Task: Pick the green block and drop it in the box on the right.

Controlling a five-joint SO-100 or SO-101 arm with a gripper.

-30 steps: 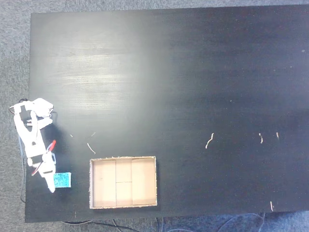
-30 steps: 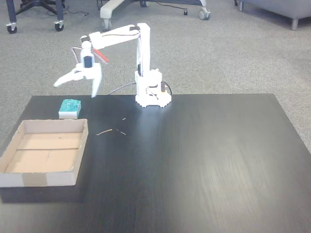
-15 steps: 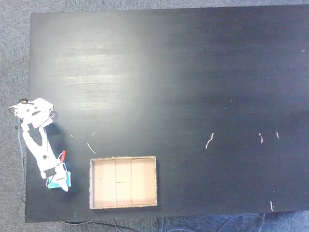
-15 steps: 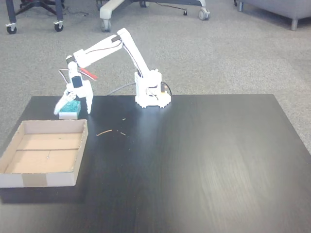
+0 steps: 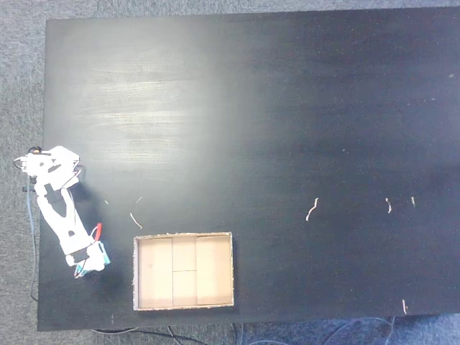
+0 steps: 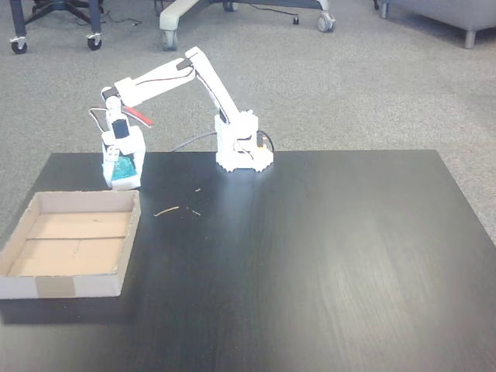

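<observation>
fixed view: unlabelled green block (image 6: 121,171)

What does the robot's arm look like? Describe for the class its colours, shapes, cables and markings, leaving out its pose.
The slim white plastic arm rises from a chunky white base at the black table's edge. Dark joint sections break up the white links. A red piece sits near the wrist. The white two-finger hand has flat tapered fingers. Thin cables trail from the base. No readable markings.
</observation>
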